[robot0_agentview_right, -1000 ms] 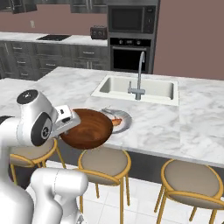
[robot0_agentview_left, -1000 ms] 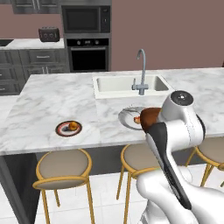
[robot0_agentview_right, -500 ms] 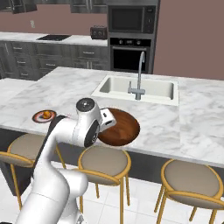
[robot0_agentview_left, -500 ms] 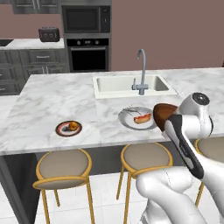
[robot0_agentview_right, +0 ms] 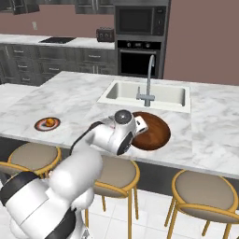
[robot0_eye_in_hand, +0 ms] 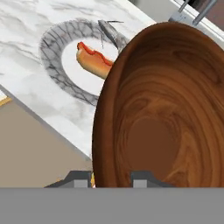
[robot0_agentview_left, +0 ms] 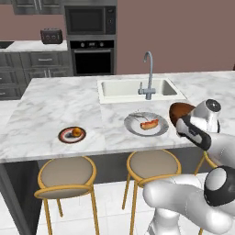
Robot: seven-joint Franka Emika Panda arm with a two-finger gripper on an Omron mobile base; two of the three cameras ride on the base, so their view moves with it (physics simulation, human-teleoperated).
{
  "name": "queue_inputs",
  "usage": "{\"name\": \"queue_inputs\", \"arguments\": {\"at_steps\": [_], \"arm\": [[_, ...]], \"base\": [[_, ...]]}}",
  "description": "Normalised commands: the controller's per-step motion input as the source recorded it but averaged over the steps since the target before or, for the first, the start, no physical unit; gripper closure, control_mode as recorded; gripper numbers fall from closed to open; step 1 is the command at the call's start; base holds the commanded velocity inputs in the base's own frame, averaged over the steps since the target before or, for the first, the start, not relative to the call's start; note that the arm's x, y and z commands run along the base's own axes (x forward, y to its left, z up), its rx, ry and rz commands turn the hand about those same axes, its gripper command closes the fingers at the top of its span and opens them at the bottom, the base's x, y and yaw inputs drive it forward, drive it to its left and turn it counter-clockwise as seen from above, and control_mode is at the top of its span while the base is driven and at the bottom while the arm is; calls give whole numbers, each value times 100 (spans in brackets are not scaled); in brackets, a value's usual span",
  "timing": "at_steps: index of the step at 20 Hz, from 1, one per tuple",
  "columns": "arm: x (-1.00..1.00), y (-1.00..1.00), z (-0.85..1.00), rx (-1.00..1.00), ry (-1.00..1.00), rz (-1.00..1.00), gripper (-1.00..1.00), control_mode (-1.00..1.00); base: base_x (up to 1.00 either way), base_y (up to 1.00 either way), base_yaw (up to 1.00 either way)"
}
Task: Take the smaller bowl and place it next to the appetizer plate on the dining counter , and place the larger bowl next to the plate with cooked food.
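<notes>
Moved since a second ago: arm and larger bowl (robot0_agentview_right: 150, 130) have swung from in front of the plate with cooked food (robot0_agentview_left: 147, 124) across to its right, so the plate is now uncovered in the left base view.
Bowl position: it hangs low over the near edge of the desk (robot0_agentview_left: 55, 108), just right of the plate and in front of the sink (robot0_agentview_right: 149, 95); whether it touches the marble cannot be told.
Jaws: gripper (robot0_eye_in_hand: 111, 177) is pinching the bowl's near rim, one finger on each side of the wall.
Bowl attitude: tilted in the hand view, its hollow turned toward the camera.
Doing it well: level the bowl first, then lower it straight down onto bare marble beside the plate, close but not overlapping its rim; release only once the base sits flat, well in from the edge.
Risk: near the edge, a tilted release could let it roll off toward the stools (robot0_agentview_left: 66, 176).
Appetizer plate (robot0_agentview_left: 72, 134): far left, near the front edge.
Hard to see: the wrist hides most of the bowl in the left base view; the bowl's underside and its gap from the plate are hidden.
</notes>
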Motion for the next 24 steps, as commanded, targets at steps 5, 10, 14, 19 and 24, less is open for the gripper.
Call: {"name": "queue_inputs", "arguments": {"at_steps": [5,10,14,19,24], "arm": [[99,-28,0,0,2,6,100,-100],[74,-29,-3,-1,4,5,100,-100],[23,-37,-13,-6,2,1,100,-100],[0,-22,-32,-2,10,4,100,-100],[10,-1,-34,0,4,12,100,-100]], "base": [[0,0,0],[0,0,0],[0,0,0],[0,0,0],[0,0,0]]}}
